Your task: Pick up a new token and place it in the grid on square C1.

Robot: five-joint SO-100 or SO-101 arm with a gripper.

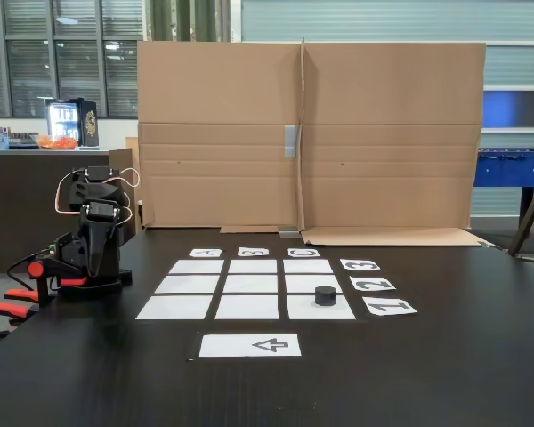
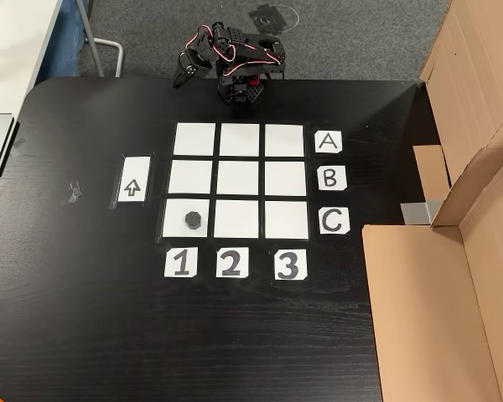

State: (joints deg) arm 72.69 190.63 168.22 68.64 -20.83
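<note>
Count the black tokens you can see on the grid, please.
1. The single black token sits on square C1, the corner square of the grid aligned with labels C and 1. The other eight squares are bare. Nothing seems hidden.

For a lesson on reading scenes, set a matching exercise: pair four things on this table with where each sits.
Things:
1. token
2. arrow sheet
3. arm
4. label B

Places, as the other view shows them:
a. beyond the grid's top edge
b. left of the grid
c. on square C1
d. right of the grid's middle row

Pairs: 1-c, 2-b, 3-a, 4-d
</note>
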